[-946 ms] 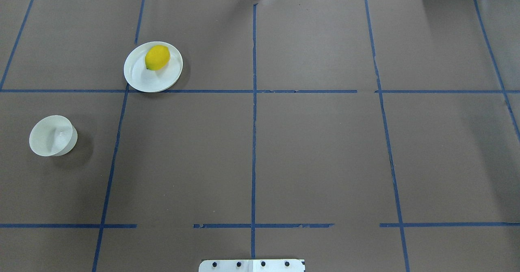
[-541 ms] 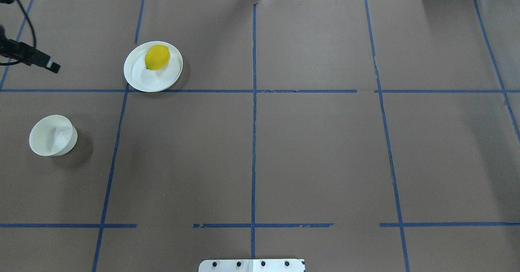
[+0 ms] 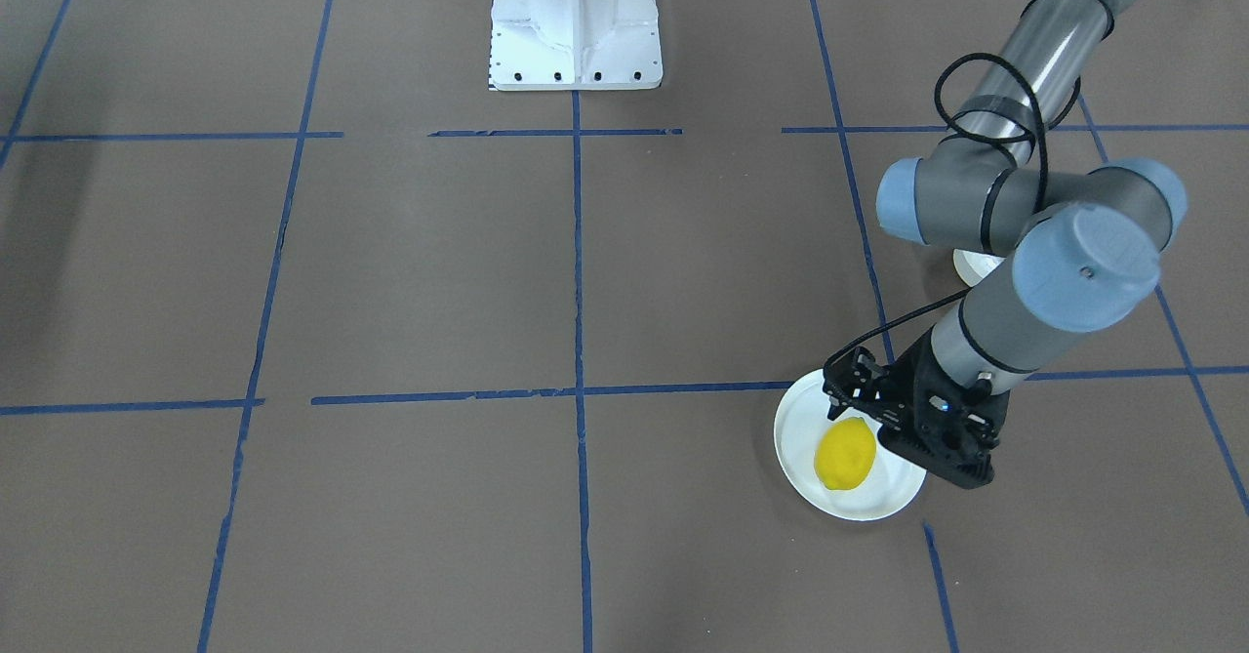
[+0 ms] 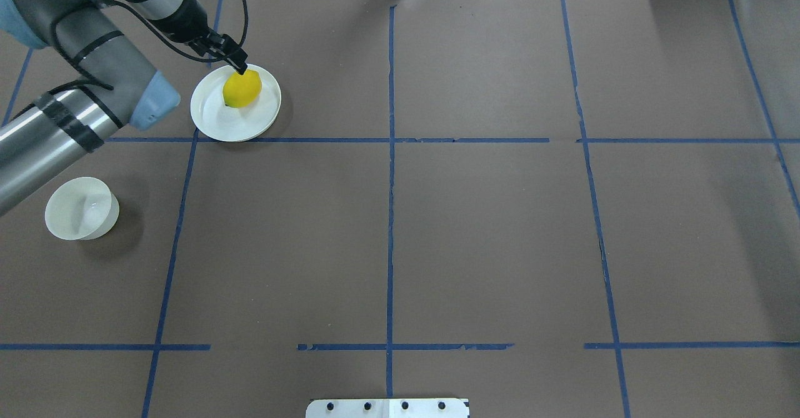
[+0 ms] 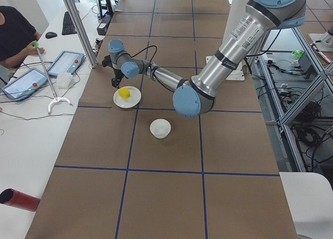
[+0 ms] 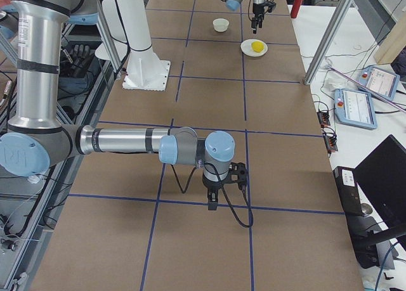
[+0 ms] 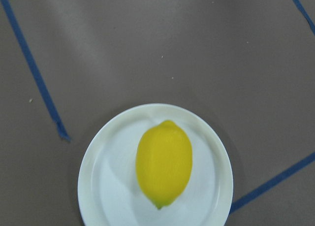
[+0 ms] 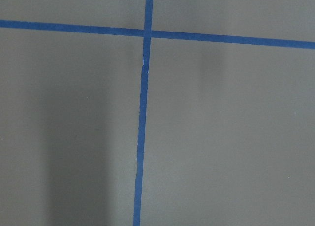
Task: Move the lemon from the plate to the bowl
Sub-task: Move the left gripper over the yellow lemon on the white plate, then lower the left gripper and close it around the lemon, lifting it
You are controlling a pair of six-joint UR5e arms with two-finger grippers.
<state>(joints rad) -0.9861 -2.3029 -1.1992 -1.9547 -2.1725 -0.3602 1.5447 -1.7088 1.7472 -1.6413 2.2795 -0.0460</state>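
Observation:
The yellow lemon point(image 4: 242, 88) lies on the white plate point(image 4: 212, 124) at the far left of the table. It fills the middle of the left wrist view point(image 7: 164, 163), on the plate point(image 7: 108, 186). My left gripper point(image 4: 239, 65) hangs just above the lemon's far end point(image 3: 845, 454), apart from it and holding nothing. Its jaws look open in the front view point(image 3: 847, 389). The small white bowl point(image 4: 81, 209) stands empty, nearer me and further left. My right gripper point(image 6: 212, 205) points down over bare table far to the right. I cannot tell if it is open or shut.
My left forearm point(image 4: 56, 130) crosses above the table between plate and bowl. In the front view it hides most of the bowl point(image 3: 976, 265). The robot's base plate point(image 3: 576, 28) sits at the near middle edge. A metal post point(image 5: 78, 25) stands beyond the plate.
My left arm has swung in from the left edge and now hangs over the plate. The lemon, plate and bowl have not moved.

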